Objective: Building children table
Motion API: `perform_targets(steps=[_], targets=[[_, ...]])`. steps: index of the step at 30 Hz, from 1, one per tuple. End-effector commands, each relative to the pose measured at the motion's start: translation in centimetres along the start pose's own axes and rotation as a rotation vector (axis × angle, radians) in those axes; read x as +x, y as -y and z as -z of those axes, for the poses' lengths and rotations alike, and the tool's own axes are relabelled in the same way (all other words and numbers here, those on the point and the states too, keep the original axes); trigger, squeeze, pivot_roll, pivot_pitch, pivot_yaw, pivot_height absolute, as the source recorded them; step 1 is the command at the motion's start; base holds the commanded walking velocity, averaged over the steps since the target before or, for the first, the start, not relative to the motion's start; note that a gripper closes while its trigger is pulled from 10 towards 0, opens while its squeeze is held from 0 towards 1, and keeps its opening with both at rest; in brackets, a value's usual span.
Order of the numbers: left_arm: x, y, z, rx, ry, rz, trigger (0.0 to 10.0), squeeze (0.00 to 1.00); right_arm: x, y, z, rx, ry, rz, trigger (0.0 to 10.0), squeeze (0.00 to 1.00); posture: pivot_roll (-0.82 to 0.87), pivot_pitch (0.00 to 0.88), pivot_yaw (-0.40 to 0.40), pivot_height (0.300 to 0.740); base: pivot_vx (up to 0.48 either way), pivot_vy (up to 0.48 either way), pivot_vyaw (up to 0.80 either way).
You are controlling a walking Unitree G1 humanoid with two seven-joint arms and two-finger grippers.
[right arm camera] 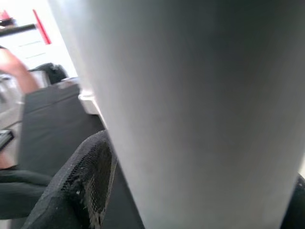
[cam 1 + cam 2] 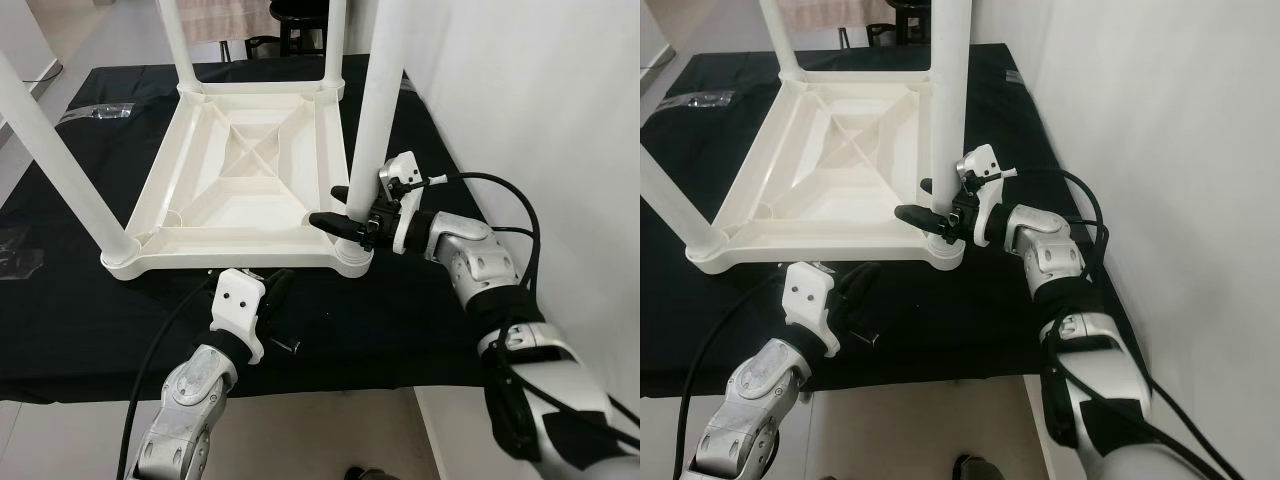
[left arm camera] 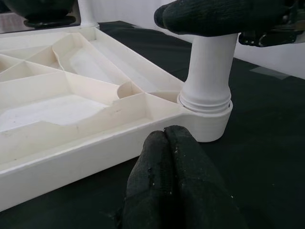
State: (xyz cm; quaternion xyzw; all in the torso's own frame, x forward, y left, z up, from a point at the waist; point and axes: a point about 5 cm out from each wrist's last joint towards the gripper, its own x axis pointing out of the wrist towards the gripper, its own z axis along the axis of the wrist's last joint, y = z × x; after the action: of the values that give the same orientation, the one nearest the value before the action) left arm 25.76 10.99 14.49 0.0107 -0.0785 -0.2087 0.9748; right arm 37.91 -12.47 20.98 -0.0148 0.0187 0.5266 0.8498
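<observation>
The white children's table (image 2: 250, 170) lies upside down on the black-covered bench (image 2: 90, 310), its legs pointing up. The right hand (image 2: 338, 208) is clamped around the leg (image 2: 378, 110) at the table's near right corner, one black finger on each side of it, just above the socket (image 2: 352, 258) where the leg meets the frame. The left hand (image 2: 272, 300) rests on the black cloth just in front of the table's near edge, its fingers (image 3: 176, 186) pressed together with nothing between them.
</observation>
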Motion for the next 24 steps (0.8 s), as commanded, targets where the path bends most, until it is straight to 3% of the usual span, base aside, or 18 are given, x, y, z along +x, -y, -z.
perform_targets(steps=[1,2,3,4,5,6,14,21,22,23,24], targets=[[-0.3,0.1,0.4,-0.010,-0.022,0.000,10.0,0.00,0.7,-0.5,0.5,0.019,-0.015,-0.072,10.0,0.00,0.06,0.141,-0.019,0.740,0.000,0.000,0.00],[-0.3,0.2,0.4,-0.010,-0.022,0.000,10.0,0.00,0.6,-0.3,0.5,0.030,-0.015,-0.072,10.0,0.00,0.06,0.140,-0.017,0.740,0.000,0.000,0.00],[-0.3,0.2,0.4,-0.010,-0.023,0.001,10.0,0.00,0.6,-0.2,0.5,0.041,-0.009,-0.074,4.2,0.00,0.06,0.140,-0.017,0.740,0.000,0.000,0.00],[-0.3,0.2,0.4,-0.011,-0.023,0.001,10.0,0.00,0.6,-0.1,0.4,0.051,0.004,-0.075,3.5,0.00,0.06,0.140,-0.017,0.740,0.000,0.000,0.00],[-0.3,0.2,0.4,-0.011,-0.023,0.001,10.0,0.00,0.6,-0.1,0.4,0.051,0.004,-0.075,3.5,0.00,0.06,0.140,-0.017,0.740,0.000,0.000,0.00],[-0.3,0.2,0.5,-0.011,-0.023,0.002,10.0,0.00,0.5,-0.1,0.5,0.067,0.014,-0.073,0.0,0.00,0.06,0.138,-0.015,0.740,0.000,0.000,0.00],[-0.4,0.3,0.5,-0.013,-0.026,0.005,10.0,0.00,0.7,-0.2,1.1,0.073,0.011,-0.069,0.0,0.00,0.06,0.135,-0.013,0.740,0.000,0.000,0.00],[-0.4,0.3,0.5,-0.017,-0.023,-0.001,10.0,0.00,0.1,0.9,2.7,0.046,-0.061,0.155,0.0,0.00,0.05,0.137,-0.018,0.740,0.000,0.000,0.00],[-0.5,0.2,0.4,-0.015,-0.022,-0.005,10.0,0.00,-1.1,2.0,4.8,0.047,-0.090,0.546,0.0,0.00,0.05,0.141,-0.032,0.740,0.000,0.000,0.00],[-0.5,0.2,0.4,-0.013,-0.021,-0.006,10.0,0.00,-2.0,2.6,5.5,0.053,-0.075,0.803,0.0,0.00,0.04,0.145,-0.033,0.740,0.000,0.000,0.00],[-0.5,0.1,0.3,-0.012,-0.020,-0.008,10.0,0.00,-2.2,1.1,7.8,0.204,-0.063,0.930,0.0,0.00,0.03,0.155,-0.026,0.740,0.000,0.000,0.00]])
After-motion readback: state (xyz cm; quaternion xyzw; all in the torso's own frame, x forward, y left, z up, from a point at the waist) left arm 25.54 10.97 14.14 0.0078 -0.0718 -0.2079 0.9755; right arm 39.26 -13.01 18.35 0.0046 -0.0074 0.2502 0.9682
